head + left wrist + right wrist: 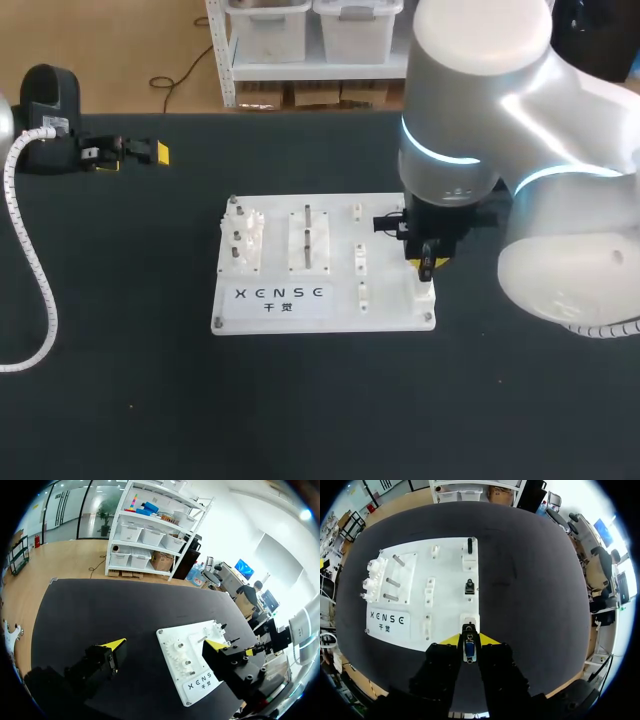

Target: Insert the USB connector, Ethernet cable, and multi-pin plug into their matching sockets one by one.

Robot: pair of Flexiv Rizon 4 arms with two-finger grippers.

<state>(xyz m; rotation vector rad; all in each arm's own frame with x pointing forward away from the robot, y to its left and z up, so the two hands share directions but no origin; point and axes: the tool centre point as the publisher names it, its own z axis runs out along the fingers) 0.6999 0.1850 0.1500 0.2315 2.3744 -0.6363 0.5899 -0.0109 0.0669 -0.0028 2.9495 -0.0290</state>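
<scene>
In the head view, the right pincer [427, 262] stood over the near right corner of the white board [320, 310] on the black bench [300, 400]. A small dark thing was gripped in it. The left pincer [140, 152] sat at the bench's far left, well apart from the board.

In the left wrist view, the left pincer [165, 645] was spread wide with nothing between its fingers. The board [195, 692] lay ahead of it.

In the right wrist view, the right pincer [470, 641] was clamped on the multi-pin plug [469, 647], with a blue middle and a screw at each end. The plug pointed at the nearest socket [469, 621] in the board's [415, 600] right column. I could not tell whether plug and socket touched.
</scene>
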